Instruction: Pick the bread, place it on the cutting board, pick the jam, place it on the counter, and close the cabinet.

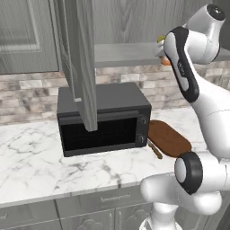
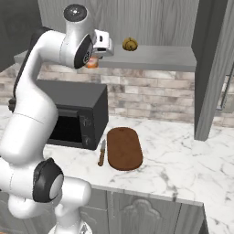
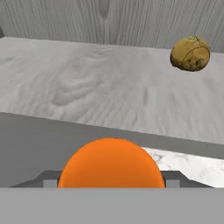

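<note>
the bread (image 2: pixel 130 44) sits on the cabinet (image 2: pixel 155 57) shelf, the cutting board (image 2: pixel 124 148) bare. the gripper (image 2: pixel 97 57) seems closed around the jam (image 3: pixel 110 162) at the shelf edge; nothing finished, doors open.

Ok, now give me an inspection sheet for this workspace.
Surface: white marble counter, grey drawers below.
Job's things: bread on the cabinet shelf; jam just off the shelf's front edge, in the gripper; cutting board bare on the counter; cabinet door open.
Clutter: knife beside the board; microwave.
Grippers: gripper closed around the jam.
Cables: nothing seen.
Surroundings: brick wall.
</note>
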Controlling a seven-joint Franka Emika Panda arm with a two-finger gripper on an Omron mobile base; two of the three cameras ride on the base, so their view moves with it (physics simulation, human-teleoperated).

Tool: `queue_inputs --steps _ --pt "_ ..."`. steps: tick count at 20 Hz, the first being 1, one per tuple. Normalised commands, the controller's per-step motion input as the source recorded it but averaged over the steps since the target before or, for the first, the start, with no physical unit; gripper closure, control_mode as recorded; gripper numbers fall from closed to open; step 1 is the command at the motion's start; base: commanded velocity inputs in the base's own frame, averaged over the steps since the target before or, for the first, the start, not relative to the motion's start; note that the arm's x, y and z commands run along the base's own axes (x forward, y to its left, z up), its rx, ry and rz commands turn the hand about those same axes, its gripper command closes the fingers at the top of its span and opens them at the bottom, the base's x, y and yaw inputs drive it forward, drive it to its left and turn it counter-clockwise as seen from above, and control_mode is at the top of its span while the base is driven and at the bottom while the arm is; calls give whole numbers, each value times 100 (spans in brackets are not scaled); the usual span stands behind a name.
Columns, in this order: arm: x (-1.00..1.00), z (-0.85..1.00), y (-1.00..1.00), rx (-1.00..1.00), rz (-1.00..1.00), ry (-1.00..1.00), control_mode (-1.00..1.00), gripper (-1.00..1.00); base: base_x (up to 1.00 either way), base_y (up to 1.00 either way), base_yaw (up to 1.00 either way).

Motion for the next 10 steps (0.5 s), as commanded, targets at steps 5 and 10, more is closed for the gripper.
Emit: queue_inputs --steps 5,10 --pt "-52 -10 -46 0 6 0 -100 100 0 0 0" --pt "-42 -18 -48 0 7 0 -100 100 0 0 0"
